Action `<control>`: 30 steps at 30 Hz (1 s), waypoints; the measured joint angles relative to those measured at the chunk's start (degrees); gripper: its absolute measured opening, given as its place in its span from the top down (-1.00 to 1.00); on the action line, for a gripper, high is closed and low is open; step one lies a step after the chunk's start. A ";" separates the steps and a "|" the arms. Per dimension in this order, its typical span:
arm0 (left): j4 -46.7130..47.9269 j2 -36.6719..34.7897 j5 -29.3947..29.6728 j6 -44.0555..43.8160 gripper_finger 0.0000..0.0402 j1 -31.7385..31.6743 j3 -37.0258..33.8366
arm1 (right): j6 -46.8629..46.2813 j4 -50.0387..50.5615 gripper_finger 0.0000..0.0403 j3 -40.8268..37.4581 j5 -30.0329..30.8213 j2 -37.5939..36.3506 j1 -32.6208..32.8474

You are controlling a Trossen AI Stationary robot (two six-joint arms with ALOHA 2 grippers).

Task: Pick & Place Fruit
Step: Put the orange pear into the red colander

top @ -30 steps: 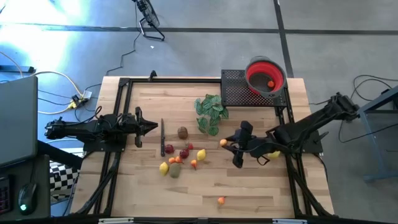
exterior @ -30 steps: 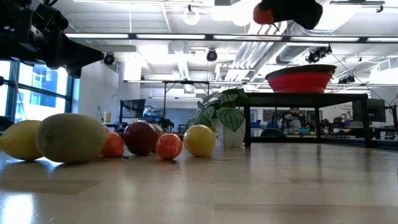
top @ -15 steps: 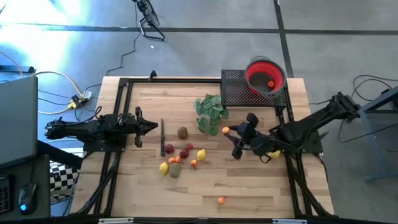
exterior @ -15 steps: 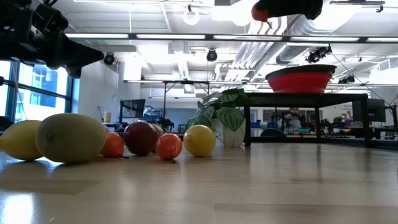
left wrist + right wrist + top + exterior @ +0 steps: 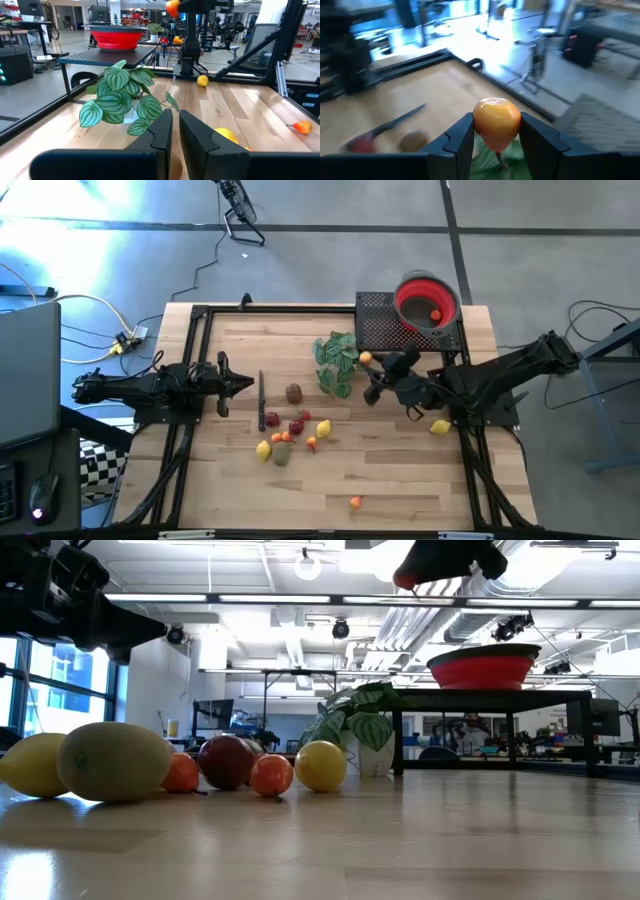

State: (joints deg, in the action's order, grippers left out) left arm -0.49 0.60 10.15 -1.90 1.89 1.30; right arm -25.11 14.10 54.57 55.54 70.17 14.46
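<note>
One orange fruit (image 5: pixel 496 122) sits clamped between the fingers of the right gripper (image 5: pixel 368 362), lifted above the table over the green plant sprig (image 5: pixel 337 360), just short of the black mesh stand (image 5: pixel 378 328) that carries the red bowl (image 5: pixel 428 302). The bowl lies at the far right and already holds one small orange piece (image 5: pixel 436 315). The held fruit looks like a light, hard plastic toy with a smooth, rounded skin, so it could slip; the grip across its widest part, as shown in the right wrist view, seems the safest hold.

Most of the remaining fruit (image 5: pixel 285 438) lies clustered near the middle of the table, with a brown piece (image 5: pixel 293 392) just beyond it, a lemon (image 5: pixel 440 426) under the right arm, and a lone orange piece (image 5: pixel 355 502) at the near edge. The left gripper (image 5: pixel 244 384) waits at the left side with its jaws closed on nothing.

The table (image 5: pixel 250 490) is pale wooden planking, flat and smooth, so round pieces could roll. Around it is a grey floor with cables, and beyond it a bright open workshop.
</note>
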 joint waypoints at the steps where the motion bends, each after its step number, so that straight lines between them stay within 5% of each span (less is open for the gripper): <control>1: 0.00 0.01 0.03 0.76 0.83 0.00 0.01 | 0.36 0.13 0.32 0.00 1.31 -0.39 -0.85; 8: -1.29 0.01 0.48 3.61 0.83 0.00 0.01 | 6.51 -4.03 0.32 0.00 10.79 -3.57 -6.74; 13: -1.80 0.00 1.12 3.62 0.83 0.00 0.52 | 13.75 -11.71 0.32 0.02 11.43 -6.12 -13.01; 30: -2.54 0.02 6.11 9.61 0.83 0.00 0.70 | 17.23 -18.19 0.32 0.00 -5.55 -6.89 -33.09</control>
State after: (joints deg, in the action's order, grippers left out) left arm -3.03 0.62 16.26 7.70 1.89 2.00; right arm -7.88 -4.09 54.57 49.99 63.29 -18.63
